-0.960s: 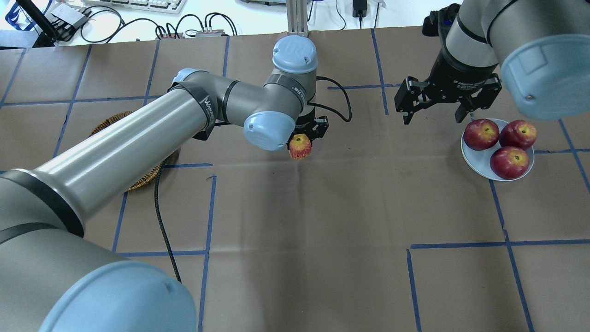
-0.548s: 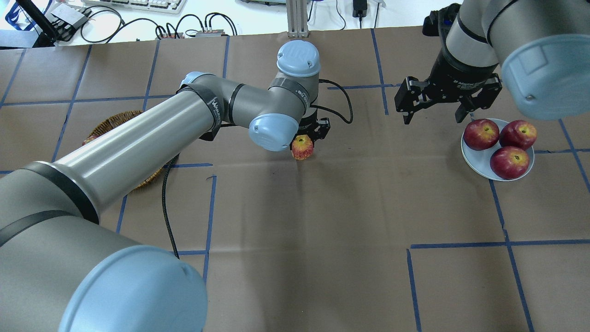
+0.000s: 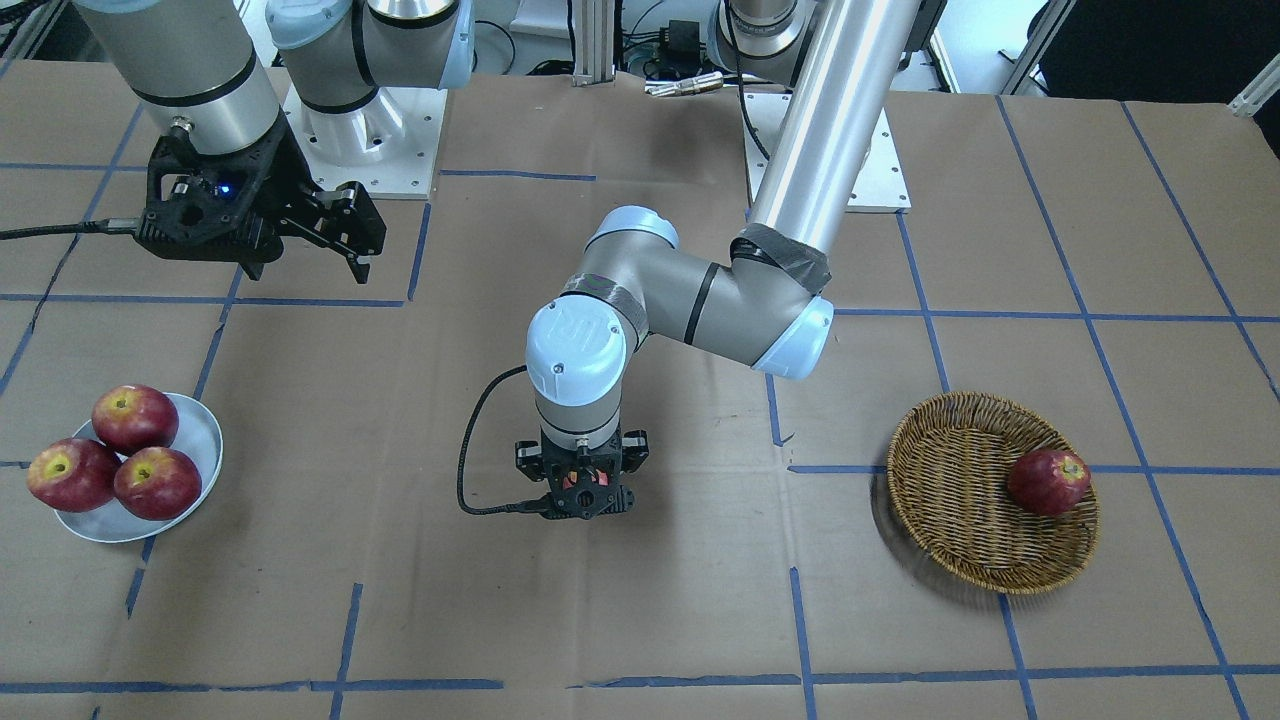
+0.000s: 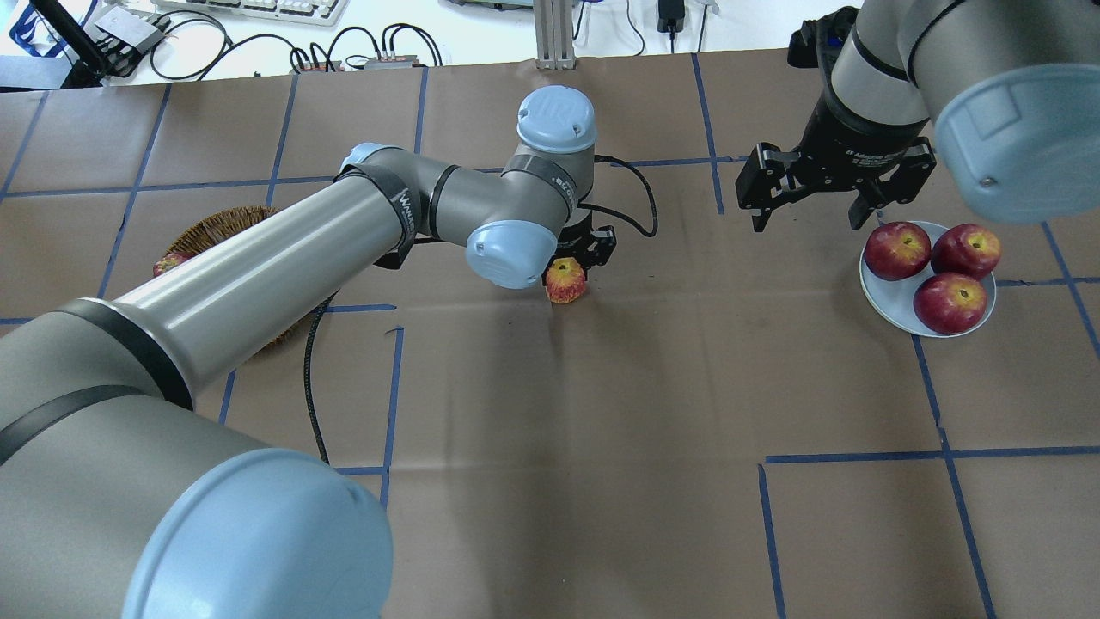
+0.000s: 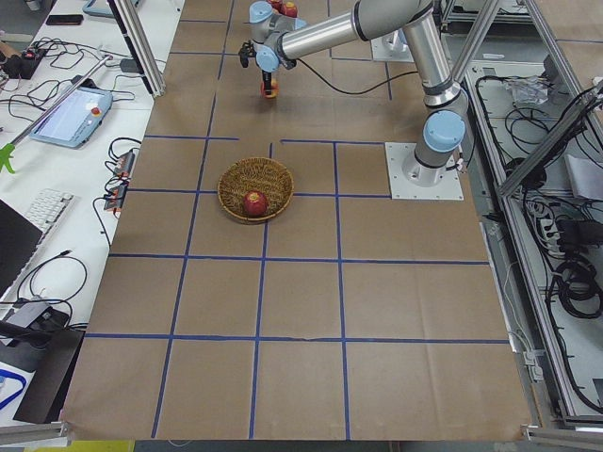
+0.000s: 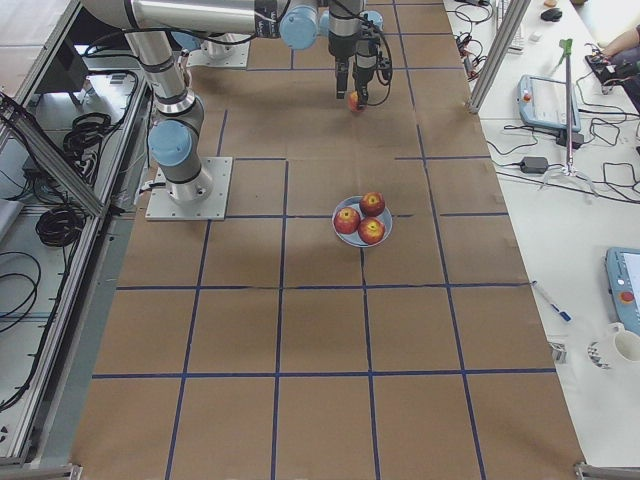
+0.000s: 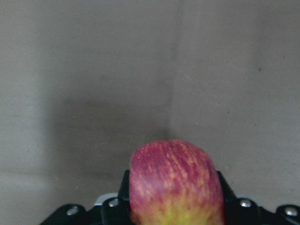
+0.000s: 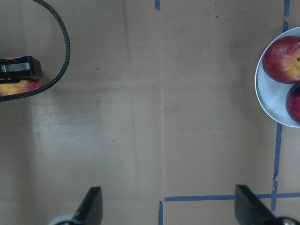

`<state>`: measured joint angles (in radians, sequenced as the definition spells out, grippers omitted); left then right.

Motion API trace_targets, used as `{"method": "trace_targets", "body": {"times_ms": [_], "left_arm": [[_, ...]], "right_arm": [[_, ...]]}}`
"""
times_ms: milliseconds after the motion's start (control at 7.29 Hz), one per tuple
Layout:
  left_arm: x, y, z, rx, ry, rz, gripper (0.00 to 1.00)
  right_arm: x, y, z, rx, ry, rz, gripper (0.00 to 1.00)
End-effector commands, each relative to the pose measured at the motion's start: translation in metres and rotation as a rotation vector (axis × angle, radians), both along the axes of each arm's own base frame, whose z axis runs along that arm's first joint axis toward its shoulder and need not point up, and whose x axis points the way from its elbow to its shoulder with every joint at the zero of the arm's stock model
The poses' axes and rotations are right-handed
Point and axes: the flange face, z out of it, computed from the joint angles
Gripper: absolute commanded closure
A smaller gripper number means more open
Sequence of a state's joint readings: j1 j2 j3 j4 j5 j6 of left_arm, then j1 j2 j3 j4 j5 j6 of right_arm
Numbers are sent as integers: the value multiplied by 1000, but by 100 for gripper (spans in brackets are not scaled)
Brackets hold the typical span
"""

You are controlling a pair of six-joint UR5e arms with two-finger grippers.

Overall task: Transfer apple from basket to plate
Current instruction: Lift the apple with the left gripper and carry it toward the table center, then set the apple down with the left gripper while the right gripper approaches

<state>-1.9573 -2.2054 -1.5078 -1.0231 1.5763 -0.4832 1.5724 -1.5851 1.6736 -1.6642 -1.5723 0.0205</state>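
Holding apple (image 4: 565, 280) clamped in left gripper (image 3: 583, 492) over mid-table, between basket (image 3: 950, 480) and plate (image 4: 894, 297), well apart from both. Hovering right gripper (image 4: 809, 222) near plate rim, jaws spread wide.

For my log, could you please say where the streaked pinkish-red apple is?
Overhead view: the streaked pinkish-red apple is mid-table in the left gripper, between the round wicker basket and the pale round plate.

woven wicker basket (image 3: 950, 500), glossy plate (image 3: 203, 432), matt paper (image 3: 640, 620)
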Motion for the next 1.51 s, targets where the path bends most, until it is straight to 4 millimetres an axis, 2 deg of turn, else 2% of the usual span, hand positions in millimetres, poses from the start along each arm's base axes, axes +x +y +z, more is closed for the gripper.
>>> {"method": "trace_targets", "body": {"times_ms": [0,137,274,548,685,960,1097,1234,1371], "left_arm": [[-1,-2,-5,5,-1,0,51],[0,0,-7,9,-4,1,17],[-1,-3,1,-4,1,3,11],[0,-1,32,-36,7,1,3],[15,2,71,-40,9,11,3],[73,14,154,-32,2,-95,2],[104,31,199,-17,-4,-114,2],[144,40,229,-28,-2,-177,2],[177,47,245,-15,1,-248,1]], "right_arm": [[0,0,0,-1,0,1,0],[0,0,0,0,-2,1,0],[0,1,1,-1,-2,2,0],[0,2,3,-6,0,1,0],[0,1,4,-9,2,1,0],[0,1,5,-15,-2,1,0],[1,3,7,-21,-3,-5,0],[5,0,8,-32,-4,-2,0],[8,-3,4,-26,-5,-8,0]]}}
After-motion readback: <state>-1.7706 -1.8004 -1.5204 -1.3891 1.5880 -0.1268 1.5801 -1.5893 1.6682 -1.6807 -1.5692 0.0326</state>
